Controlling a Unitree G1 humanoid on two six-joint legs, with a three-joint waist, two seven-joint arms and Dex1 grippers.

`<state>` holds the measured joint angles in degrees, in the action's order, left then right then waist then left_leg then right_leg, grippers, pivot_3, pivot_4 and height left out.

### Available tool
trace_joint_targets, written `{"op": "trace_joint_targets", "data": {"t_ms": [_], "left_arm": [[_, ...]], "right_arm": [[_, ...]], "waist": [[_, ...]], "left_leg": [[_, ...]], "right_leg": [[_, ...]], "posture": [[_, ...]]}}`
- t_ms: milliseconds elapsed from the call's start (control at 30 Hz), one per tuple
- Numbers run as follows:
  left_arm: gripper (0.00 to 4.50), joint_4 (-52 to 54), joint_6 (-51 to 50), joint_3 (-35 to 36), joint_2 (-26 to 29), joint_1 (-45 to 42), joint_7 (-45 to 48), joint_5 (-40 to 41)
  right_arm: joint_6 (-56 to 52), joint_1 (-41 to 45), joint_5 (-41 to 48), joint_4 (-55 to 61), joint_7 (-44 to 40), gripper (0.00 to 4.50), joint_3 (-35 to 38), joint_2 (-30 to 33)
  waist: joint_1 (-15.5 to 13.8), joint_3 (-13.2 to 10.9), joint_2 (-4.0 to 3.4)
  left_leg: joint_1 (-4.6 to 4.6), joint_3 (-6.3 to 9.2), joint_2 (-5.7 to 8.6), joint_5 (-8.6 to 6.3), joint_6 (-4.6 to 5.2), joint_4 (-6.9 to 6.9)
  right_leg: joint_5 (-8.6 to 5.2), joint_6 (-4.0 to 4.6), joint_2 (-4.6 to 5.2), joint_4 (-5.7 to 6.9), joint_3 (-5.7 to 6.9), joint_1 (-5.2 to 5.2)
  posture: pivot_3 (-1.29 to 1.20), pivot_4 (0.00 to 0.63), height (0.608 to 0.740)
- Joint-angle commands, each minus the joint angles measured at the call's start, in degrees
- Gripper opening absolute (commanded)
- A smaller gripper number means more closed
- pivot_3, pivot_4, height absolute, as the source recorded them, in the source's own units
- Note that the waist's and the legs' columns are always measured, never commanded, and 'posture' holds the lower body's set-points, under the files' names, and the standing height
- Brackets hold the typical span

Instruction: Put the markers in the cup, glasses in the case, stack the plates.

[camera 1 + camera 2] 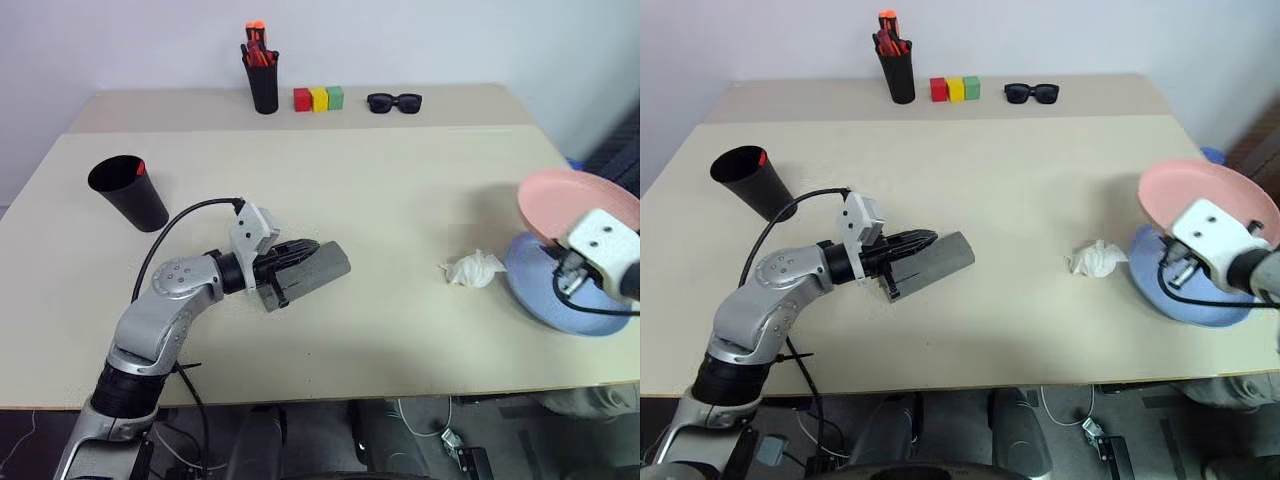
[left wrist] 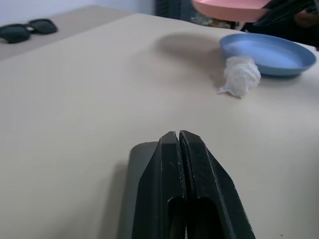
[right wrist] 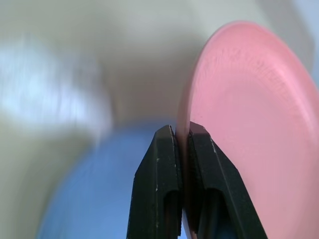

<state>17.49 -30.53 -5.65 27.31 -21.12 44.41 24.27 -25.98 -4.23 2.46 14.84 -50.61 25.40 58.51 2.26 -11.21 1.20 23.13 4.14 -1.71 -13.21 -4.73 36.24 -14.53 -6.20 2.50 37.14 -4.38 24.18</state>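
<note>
The round light blue plastic plate (image 1: 540, 290) is partly covered by the round pink plastic plate (image 1: 560, 200). The grey rectangular hard-shell case (image 1: 320, 268) is partly hidden by the closed left gripper (image 1: 300, 250). The right wrist view background is motion-blurred.

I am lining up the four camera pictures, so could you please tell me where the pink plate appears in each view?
Left eye view: pink plate at the right edge, held above the blue plate.
Right eye view: at the right, again over the blue plate.
Left wrist view: along the top edge.
Right wrist view: on the right, its rim pinched by the right gripper.
Shared landmark: the blue plate.
</note>
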Motion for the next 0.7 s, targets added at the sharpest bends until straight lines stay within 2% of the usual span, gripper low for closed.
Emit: {"op": "trace_joint_targets", "data": {"t_ms": [33,67,200,333,600,700], "left_arm": [[0.0,-1.17,2.42,-0.35,-0.44,-2.06,1.23,-0.38],[0.0,-1.67,2.72,-0.45,-0.53,-2.32,1.36,-0.56],[0.0,-2.23,3.54,-0.44,-0.62,-2.07,1.15,-1.14],[0.0,-1.06,3.91,0.12,-0.19,0.01,0.38,-1.7],[0.0,2.14,3.19,1.38,0.4,2.99,-2.2,-1.49],[0.0,2.73,3.0,1.72,0.68,3.59,-2.75,-1.31]], "right_arm": [[-1.27,-0.73,2.5,3.63,-0.99,0.72,2.49,-0.25],[-1.6,-0.44,2.9,4.37,-0.4,1.04,2.11,-0.76],[-2.05,2.1,4.09,6.81,1.82,2.99,-0.49,-2.69],[-5.1,5.01,7.94,10.02,2.0,2.99,-5.23,-5.94],[0.9,7.64,-0.39,0.7,6.13,2.99,-18.92,-6.53],[2.24,8.08,-1.4,-1.76,6.86,2.23,-19.21,-6.0]], "waist": [[0.48,0.0,0.0],[0.67,-0.01,0.01],[0.83,-0.03,0.04],[0.71,-0.02,0.05],[0.06,-0.03,0.06],[0.13,-0.03,0.06]], "left_leg": [[-0.05,-0.05,0.0,0.0,0.0,0.03],[-0.14,-0.15,0.0,0.0,0.0,0.02],[-0.76,-0.29,-0.01,-0.03,0.04,-0.1],[-0.75,-0.28,-0.01,-0.04,0.05,-0.1],[-0.71,-0.29,0.01,-0.06,0.07,-0.09],[-0.71,-0.29,0.01,-0.07,0.08,-0.1]], "right_leg": [[0.0,0.0,0.0,0.0,-0.05,-0.05],[0.01,0.01,0.0,0.0,-0.14,-0.08],[-0.07,-0.02,0.0,-0.05,-0.26,-0.59],[-0.07,-0.02,0.01,-0.12,-0.26,-0.65],[-0.08,-0.03,0.07,-0.26,-0.25,-0.69],[-0.08,-0.03,0.07,-0.26,-0.25,-0.69]], "posture": [[0.0,0.15,0.74],[0.0,0.15,0.74],[0.0,0.15,0.74],[0.0,0.15,0.74],[0.0,0.15,0.74],[0.0,0.15,0.74]]}}
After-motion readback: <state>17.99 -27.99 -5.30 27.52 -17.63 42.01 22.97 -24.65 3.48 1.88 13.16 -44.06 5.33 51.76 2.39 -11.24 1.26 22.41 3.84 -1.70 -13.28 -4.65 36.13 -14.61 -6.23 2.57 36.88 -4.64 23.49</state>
